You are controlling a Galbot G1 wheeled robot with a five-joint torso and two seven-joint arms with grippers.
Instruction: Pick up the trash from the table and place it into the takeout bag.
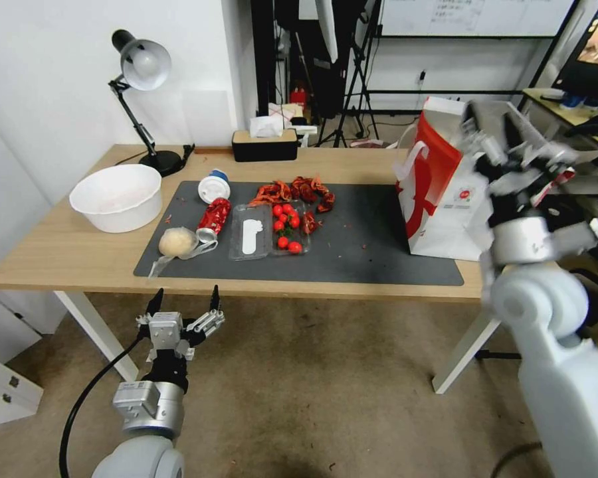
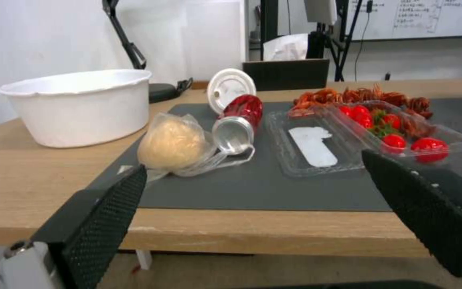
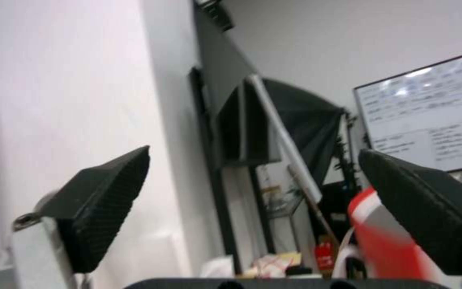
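Nearest the camera, the left gripper hangs below the front edge of the table, its two black fingers spread wide and holding nothing. On the tabletop's left end stands a big white bowl, with a desk lamp behind it. Next, on the dark mat, lies the trash: a wrapped beige lump at the mat's front left corner, touching the crushed red can, which lies on its side with its open end toward the front edge; behind the can rests a white-lidded cup tipped over. Just beside the can sits an open clear box with small tomatoes, and a pile of red shells behind it. A black tissue box stands at the back edge. On the mat's right end the takeout bag stands upright. The right gripper is raised above the bag's opening, its fingers apart and empty.
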